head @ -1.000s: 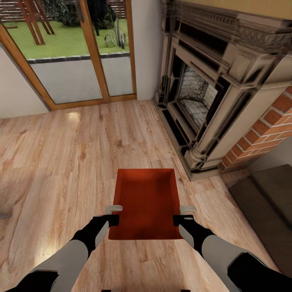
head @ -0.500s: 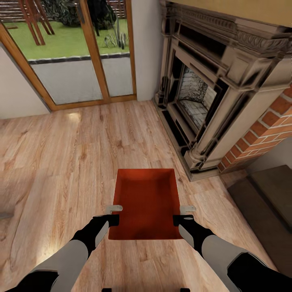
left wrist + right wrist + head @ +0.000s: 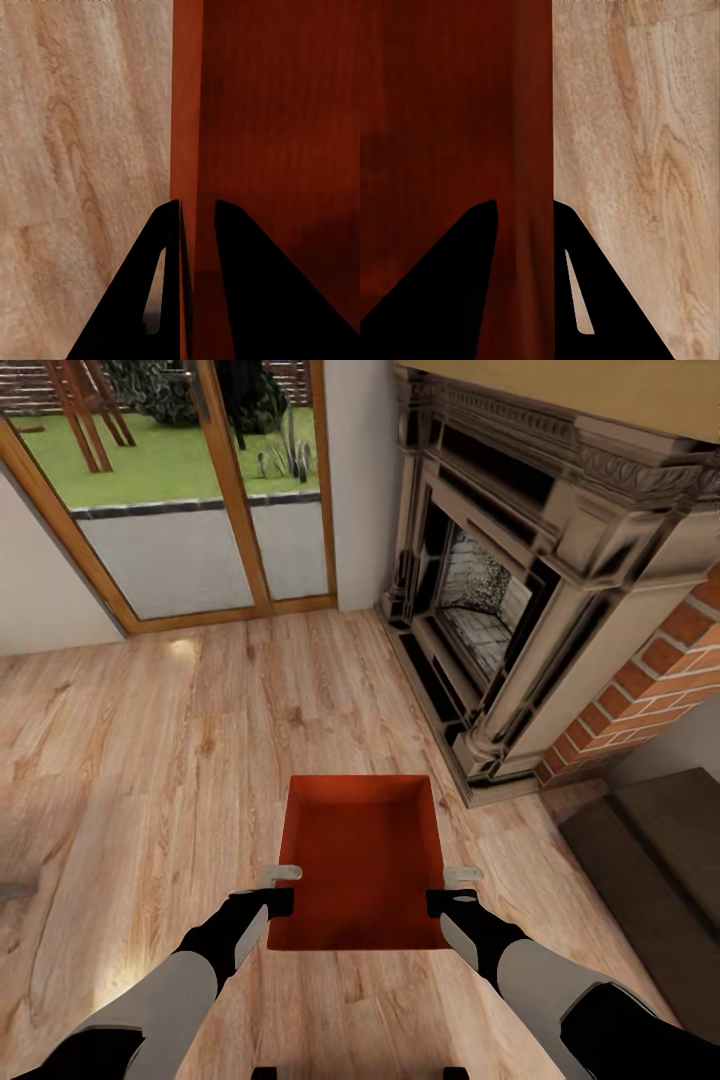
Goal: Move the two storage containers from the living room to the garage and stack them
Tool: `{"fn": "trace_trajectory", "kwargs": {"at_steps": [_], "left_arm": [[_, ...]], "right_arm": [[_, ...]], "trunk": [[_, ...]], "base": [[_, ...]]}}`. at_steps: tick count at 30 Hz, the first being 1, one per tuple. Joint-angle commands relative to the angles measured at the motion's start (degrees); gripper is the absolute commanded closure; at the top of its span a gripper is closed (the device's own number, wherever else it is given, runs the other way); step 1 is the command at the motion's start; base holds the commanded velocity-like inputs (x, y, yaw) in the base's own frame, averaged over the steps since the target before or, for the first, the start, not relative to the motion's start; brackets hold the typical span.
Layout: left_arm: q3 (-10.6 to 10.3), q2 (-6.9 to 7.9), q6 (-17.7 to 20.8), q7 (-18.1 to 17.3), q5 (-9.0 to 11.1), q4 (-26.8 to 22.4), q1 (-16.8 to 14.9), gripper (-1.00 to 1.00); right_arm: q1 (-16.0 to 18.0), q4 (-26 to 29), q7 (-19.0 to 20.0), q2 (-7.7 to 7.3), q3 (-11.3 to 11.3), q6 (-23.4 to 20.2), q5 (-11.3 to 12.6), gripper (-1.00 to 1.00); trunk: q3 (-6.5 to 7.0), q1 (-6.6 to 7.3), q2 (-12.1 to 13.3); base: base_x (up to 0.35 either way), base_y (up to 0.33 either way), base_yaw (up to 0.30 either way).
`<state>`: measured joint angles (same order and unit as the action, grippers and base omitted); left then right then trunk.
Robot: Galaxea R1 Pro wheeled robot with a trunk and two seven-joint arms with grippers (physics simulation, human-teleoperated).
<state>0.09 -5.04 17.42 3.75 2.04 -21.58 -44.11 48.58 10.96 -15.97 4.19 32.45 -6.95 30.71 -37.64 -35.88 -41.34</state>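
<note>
- Nearest in the head view, two arms in grey and black sleeves reach forward. The left tool (image 3: pixel 280 890) and the right tool (image 3: pixel 452 890) clamp opposite side walls of one storage container (image 3: pixel 362 850), held above the wood-plank floor (image 3: pixel 150 760).
- The left wrist view adds what the head view hides: the thin orange-red wall (image 3: pixel 186 150) runs between two black fingers (image 3: pixel 247 285), nearly closed on it.
- The right wrist view shows the same on the other wall (image 3: pixel 536 135), one finger inside, one outside.
- The container is a rectangular open-top bin, finely ribbed inside.
- Farther right stands an ornate carved fireplace (image 3: pixel 520 580) with brick (image 3: pixel 660 680) beside it.
- Farthest, wood-framed glass doors (image 3: pixel 190 490) give onto grass.
</note>
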Motion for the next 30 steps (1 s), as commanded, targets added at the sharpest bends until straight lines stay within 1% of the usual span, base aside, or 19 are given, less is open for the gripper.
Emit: {"fn": "trace_trajectory", "kwargs": {"at_steps": [1, 18, 30], "left_arm": [[0.18, 0.03, 0.34, 0.56, 1.12, 0.06, -0.01, 1.0], [0.18, 0.03, 0.34, 0.56, 1.12, -0.12, -0.01, 1.0], [0.19, 0.03, 0.14, 0.56, 1.12, -0.22, -0.01, 1.0]], "right_arm": [[0.03, 0.38, 1.04, -0.06, 1.04, 0.14, -0.22, 1.0], [0.03, 0.38, 1.04, -0.06, 1.04, 0.14, -0.22, 1.0], [0.03, 0.38, 0.81, 0.03, 1.04, 0.1, -0.2, 1.0]], "trunk": [[0.14, 0.21, 0.37], [3.19, 3.95, 7.19], [3.19, 3.95, 7.19]], "base": [[0.0, 0.0, 0.0], [0.0, 0.0, 0.0], [0.0, 0.0, 0.0]]}}
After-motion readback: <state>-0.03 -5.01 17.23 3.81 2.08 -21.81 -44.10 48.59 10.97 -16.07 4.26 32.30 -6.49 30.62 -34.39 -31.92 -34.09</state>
